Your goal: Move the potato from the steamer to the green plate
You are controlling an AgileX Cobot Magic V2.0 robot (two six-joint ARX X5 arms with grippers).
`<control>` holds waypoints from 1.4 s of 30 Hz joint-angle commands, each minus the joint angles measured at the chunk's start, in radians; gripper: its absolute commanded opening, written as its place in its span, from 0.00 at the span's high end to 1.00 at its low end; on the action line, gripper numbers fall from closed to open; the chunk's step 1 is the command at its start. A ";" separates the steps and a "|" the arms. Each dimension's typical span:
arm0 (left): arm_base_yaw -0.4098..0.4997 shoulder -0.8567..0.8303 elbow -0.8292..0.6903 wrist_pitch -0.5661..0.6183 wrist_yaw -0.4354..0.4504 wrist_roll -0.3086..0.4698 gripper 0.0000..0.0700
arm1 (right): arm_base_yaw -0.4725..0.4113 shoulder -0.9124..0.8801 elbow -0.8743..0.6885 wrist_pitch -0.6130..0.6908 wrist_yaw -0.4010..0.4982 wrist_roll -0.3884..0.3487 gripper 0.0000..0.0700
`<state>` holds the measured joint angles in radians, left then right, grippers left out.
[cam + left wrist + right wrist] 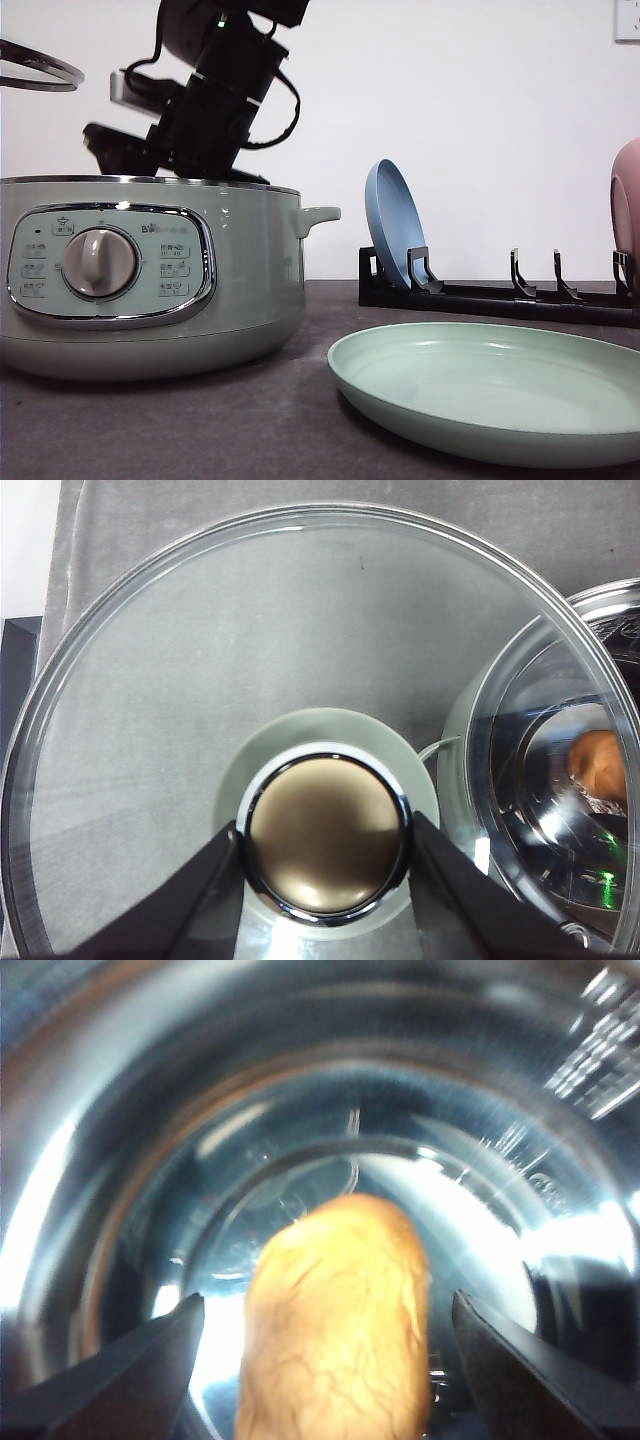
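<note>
The pale-green steamer [250,260] stands at the front left with its lid off. My right arm [215,95] reaches down into it from above. Inside the shiny metal pot [120,1160], the orange-brown potato [335,1320] lies between the spread fingers of my right gripper [327,1305], which is open and apart from it on both sides. My left gripper [323,830] is shut on the knob of the glass lid [200,680], held up to the left of the steamer [560,810]; the potato [600,765] shows through the glass. The green plate [500,400] lies bare at the front right.
Behind the green plate is a black dish rack [500,295] holding an upright blue plate [395,225]. A pink dish [627,210] stands at its right end. The lid's rim [40,68] hangs high at the left. Dark table surface separates steamer and plate.
</note>
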<state>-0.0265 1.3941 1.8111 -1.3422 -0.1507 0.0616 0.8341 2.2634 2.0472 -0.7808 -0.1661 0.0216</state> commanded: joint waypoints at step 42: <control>0.000 0.001 0.035 0.041 0.037 -0.002 1.00 | -0.068 -0.332 0.216 -0.320 0.010 -0.038 0.71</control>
<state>-0.0265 1.3941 1.8111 -1.3380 -0.1199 0.0616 0.7624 1.9338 2.2406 -1.0973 -0.1566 -0.0038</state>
